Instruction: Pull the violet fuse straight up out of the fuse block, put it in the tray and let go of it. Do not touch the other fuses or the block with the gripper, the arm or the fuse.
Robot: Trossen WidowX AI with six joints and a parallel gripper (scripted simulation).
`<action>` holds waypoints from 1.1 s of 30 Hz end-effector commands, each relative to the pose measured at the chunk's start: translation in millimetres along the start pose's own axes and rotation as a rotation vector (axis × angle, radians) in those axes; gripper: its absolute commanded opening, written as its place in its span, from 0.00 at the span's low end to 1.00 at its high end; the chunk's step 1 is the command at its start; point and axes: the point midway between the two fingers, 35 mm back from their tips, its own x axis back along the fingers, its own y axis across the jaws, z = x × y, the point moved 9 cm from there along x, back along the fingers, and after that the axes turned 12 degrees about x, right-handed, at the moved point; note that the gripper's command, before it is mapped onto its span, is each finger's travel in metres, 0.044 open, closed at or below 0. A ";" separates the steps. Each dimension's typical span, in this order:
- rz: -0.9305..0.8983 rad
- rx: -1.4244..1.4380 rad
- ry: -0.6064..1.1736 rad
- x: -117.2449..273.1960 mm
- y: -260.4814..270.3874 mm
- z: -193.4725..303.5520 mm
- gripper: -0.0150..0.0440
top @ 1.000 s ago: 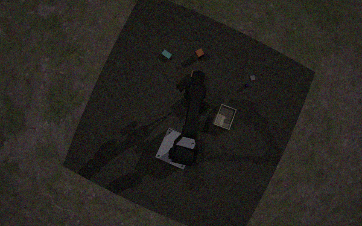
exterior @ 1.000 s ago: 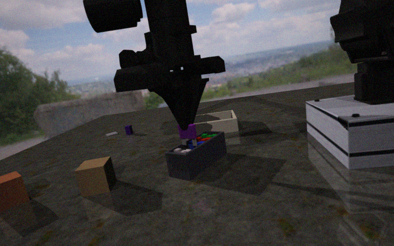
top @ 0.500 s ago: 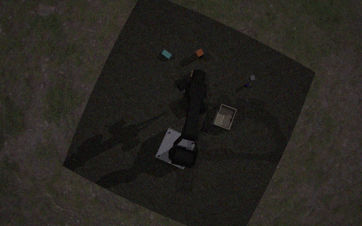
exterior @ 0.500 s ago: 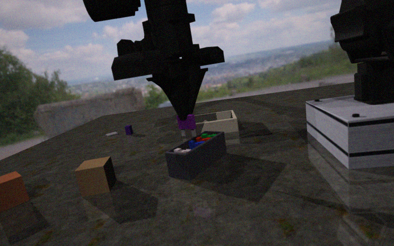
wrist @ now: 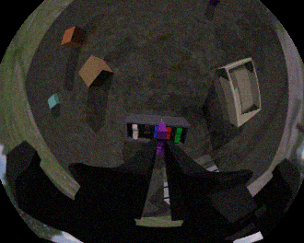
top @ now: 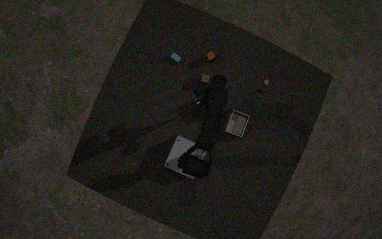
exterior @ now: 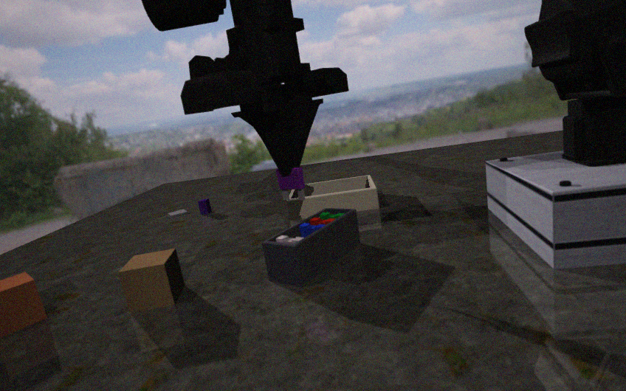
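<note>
My gripper is shut on the violet fuse. The fuse hangs upright with its pale prongs showing below, clear above the dark fuse block. The block still holds a white fuse, a blue fuse, a red fuse and a green fuse. The empty beige tray stands beyond the block in the exterior view and right of it in the wrist view. The arm hides the fingertips in the top view.
A tan block and an orange block stand beside the fuse block's white end. A cyan block is farther off. A small purple block and a pale flat piece lie beyond the tray.
</note>
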 end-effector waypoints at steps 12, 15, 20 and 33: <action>0.007 0.000 -0.004 1.5 -75.5 -31.7 0.25; 0.008 0.000 -0.004 1.7 -92.2 -35.6 0.25; 0.010 0.000 -0.005 2.0 -120.6 -40.3 0.25; 0.017 0.001 -0.006 3.2 -195.7 -40.7 0.25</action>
